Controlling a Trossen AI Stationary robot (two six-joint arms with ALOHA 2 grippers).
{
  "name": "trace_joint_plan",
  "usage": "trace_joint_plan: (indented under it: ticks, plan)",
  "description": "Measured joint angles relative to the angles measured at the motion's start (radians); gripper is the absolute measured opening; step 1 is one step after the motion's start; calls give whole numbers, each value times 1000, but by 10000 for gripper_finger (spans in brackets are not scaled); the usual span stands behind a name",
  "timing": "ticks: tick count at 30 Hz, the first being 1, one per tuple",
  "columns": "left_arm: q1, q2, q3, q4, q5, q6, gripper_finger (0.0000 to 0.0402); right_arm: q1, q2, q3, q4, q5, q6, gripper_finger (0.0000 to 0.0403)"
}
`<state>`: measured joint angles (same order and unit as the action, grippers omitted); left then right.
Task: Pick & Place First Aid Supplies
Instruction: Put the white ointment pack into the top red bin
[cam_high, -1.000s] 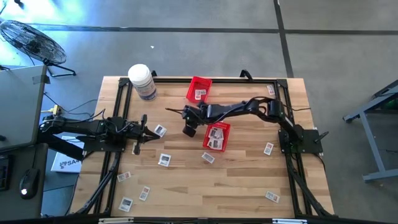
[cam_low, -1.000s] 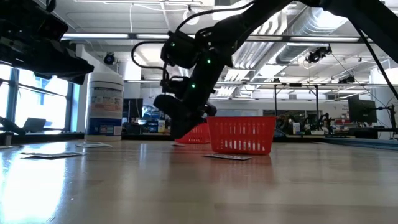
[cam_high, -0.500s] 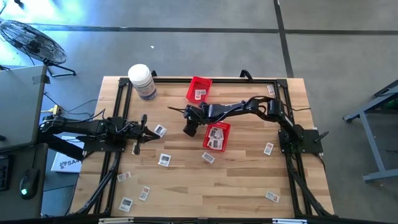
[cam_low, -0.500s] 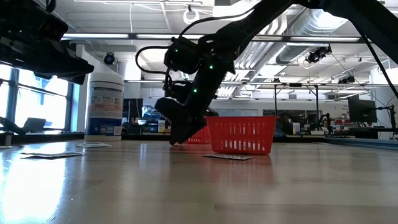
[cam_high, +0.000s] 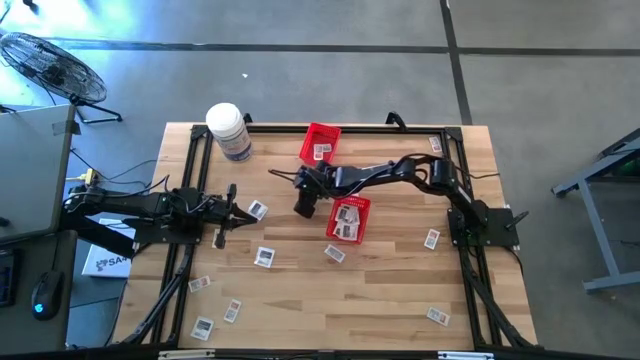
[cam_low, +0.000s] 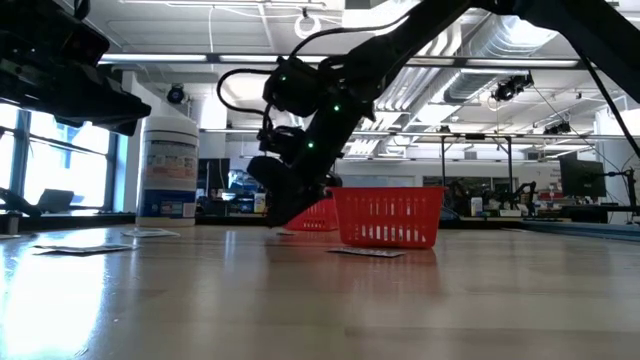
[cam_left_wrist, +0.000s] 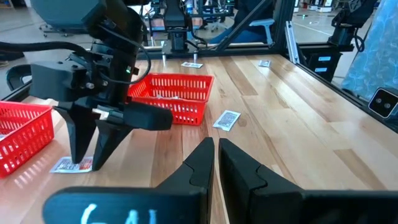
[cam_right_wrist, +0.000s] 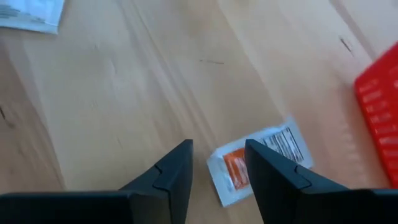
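My right gripper (cam_right_wrist: 219, 149) is open and points steeply down at the middle of the table (cam_high: 303, 210). Below its tips a white first aid packet (cam_right_wrist: 261, 152) with orange print and a barcode lies flat on the wood. The left wrist view shows the same packet (cam_left_wrist: 65, 165) under those fingers (cam_left_wrist: 89, 160). Other packets lie flat around the table, for instance at the near left (cam_high: 203, 326) and beside the nearer basket (cam_high: 334, 253). My left gripper (cam_left_wrist: 216, 146) is shut and held level at the table's left (cam_high: 240, 213), touching nothing. My right gripper stands over the packet's near end (cam_right_wrist: 217, 168), slanting down from the table's right side, one finger on each side of that end. Whether a fingertip (cam_left_wrist: 78, 158) rests on the packet I cannot tell. The packet lies flat on the table.
Two red mesh baskets hold packets: one just right of my right gripper (cam_high: 352, 200), one at the far middle (cam_high: 322, 128). A big white jar (cam_high: 228, 130) stands at the far left. A black frame runs along the table's edges (cam_high: 190, 160).
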<state>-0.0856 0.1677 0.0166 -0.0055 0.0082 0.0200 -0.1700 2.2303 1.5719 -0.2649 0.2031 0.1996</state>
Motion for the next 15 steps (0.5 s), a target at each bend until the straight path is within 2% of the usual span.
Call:
trace_joint_plan:
  ticks: [15]
  plan:
    - [0, 0, 0, 0, 0, 0, 21, -16, 19, 2, -38, -6, 7, 134]
